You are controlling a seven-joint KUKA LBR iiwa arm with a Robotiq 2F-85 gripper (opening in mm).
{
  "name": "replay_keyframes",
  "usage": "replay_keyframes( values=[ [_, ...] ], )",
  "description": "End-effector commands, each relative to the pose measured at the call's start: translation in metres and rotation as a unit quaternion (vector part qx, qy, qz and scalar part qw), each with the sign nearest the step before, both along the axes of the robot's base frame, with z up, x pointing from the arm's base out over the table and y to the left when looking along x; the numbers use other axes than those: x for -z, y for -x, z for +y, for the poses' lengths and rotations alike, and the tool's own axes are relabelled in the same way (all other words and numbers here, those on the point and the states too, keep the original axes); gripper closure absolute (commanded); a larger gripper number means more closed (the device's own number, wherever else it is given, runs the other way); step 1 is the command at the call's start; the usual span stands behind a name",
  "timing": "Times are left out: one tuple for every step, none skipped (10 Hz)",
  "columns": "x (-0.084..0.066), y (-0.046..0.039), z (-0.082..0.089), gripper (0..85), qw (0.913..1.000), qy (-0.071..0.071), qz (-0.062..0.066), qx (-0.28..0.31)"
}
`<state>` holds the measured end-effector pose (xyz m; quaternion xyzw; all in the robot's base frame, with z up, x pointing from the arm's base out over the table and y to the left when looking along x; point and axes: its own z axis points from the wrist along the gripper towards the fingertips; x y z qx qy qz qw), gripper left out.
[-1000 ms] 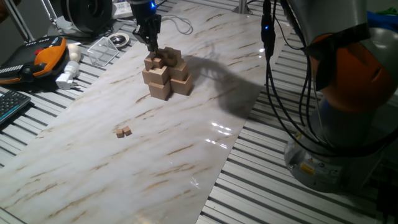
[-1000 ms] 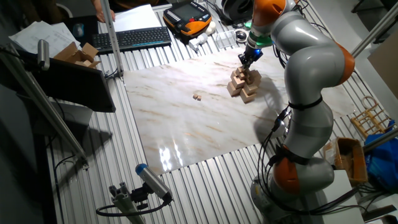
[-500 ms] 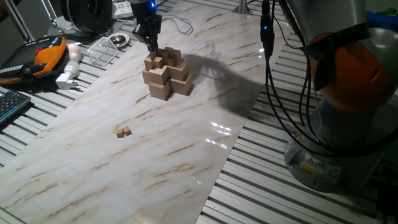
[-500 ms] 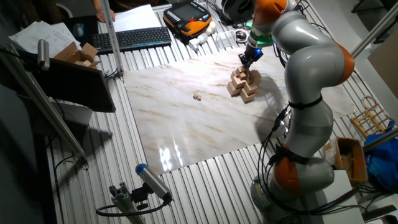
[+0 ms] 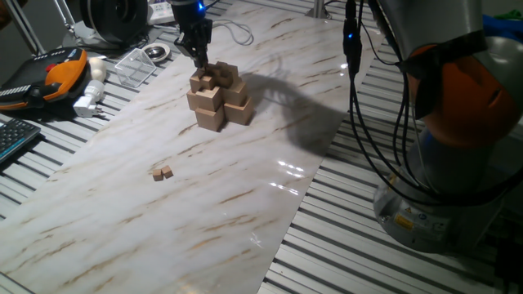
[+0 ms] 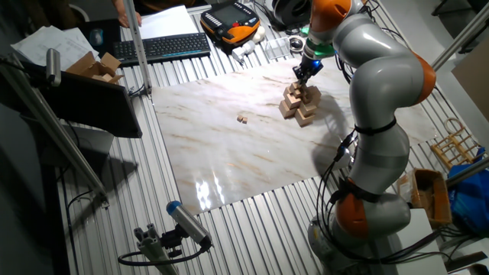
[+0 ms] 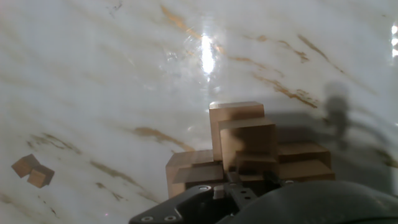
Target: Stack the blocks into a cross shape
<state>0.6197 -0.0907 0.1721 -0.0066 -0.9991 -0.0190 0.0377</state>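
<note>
Gripper (image 5: 200, 62) is hovering just over the pile (image 5: 217, 97), apparently placing a top piece; its opening is hidden, while two blocks (image 5: 163, 172) are lying together, well away from the pile.

Marble-patterned tabletop (image 5: 245, 188), tiered cross shape (image 5: 217, 96) near its far end, two tiny blocks (image 5: 163, 172) together, well away from it.

Light falls from overhead, moderately bright. The glossy white marble-patterned tabletop (image 5: 245, 163) throws back white glare patches in all three views. The tiered pile of light-tan wooden cubes (image 5: 217, 98) casts a soft, broad shadow beside it. The hand view is slightly soft, its bottom edge dark and blurred.
</note>
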Motion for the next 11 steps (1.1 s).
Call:
replay_keyframes(
  values=[
    [-0.0001, 0.0, 0.0, 85.0, 1.0, 0.0, 0.001, 0.0],
    [-0.0003, 0.0004, -0.0001, 85.0, 1.0, 0.0, 0.001, 0.0],
    [-0.0005, 0.0009, 0.0002, 85.0, 1.0, 0.0, 0.001, 0.001],
    [-0.0005, 0.0013, 0.0005, 85.0, 1.0, 0.0, 0.001, 0.002],
    [-0.0004, 0.0017, 0.001, 85.0, 1.0, 0.001, -0.001, 0.004],
    [-0.0003, 0.0018, 0.0011, 85.0, 1.0, 0.001, -0.002, 0.004],
    [0.0, 0.0018, 0.0006, 85.0, 1.0, 0.002, -0.002, 0.005],
    [0.0002, 0.002, 0.0, 85.0, 1.0, 0.002, -0.002, 0.005],
    [0.0005, 0.0021, -0.0006, 85.0, 1.0, 0.002, -0.002, 0.005],
    [0.0008, 0.0023, -0.0011, 85.0, 1.0, 0.001, -0.001, 0.005],
    [0.001, 0.0027, -0.0013, 85.0, 1.0, 0.001, -0.001, 0.005]
  ],
)
